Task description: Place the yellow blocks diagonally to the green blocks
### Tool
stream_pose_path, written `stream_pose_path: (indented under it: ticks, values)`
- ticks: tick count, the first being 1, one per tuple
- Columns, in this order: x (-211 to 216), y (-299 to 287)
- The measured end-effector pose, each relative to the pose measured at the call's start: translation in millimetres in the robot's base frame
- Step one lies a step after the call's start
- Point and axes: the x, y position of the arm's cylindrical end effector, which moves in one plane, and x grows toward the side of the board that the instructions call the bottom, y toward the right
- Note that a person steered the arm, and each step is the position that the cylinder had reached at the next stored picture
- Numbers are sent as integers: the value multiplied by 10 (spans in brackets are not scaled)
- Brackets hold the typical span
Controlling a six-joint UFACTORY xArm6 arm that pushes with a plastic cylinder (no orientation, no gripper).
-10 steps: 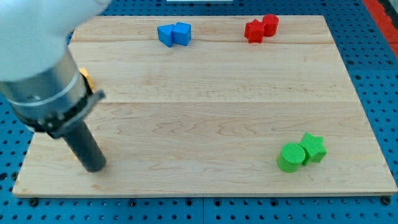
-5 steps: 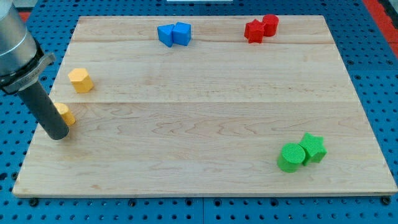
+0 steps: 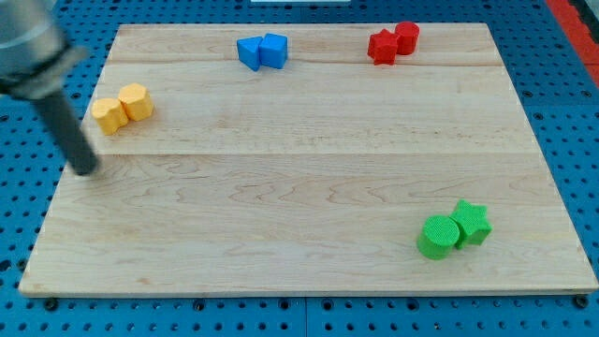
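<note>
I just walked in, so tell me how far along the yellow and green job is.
Looks done: the two yellow blocks sit touching near the board's upper left, diagonally opposite the green blocks at lower right. In hand: nothing; my tip stands just below the yellows, not touching. Left: probably nothing.

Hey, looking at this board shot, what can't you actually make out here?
- My tip: motion-blurred in the camera view, so contact with the board is unclear; it sits below-left of the yellow blocks.
- Arm: cut off by the view's top-left corner.
- Green star: its left side is hidden behind the green cylinder.
- Red blocks: too small to name shapes.
</note>
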Motion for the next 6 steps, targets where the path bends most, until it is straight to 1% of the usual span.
stream_pose_path:
  ticks: [1,2,3,4,5,6]
  values:
    - [-151,-25]
    - [-813,63]
    - [-664,312]
    - [-494,854]
    - [-338,166]
    - [-1046,1]
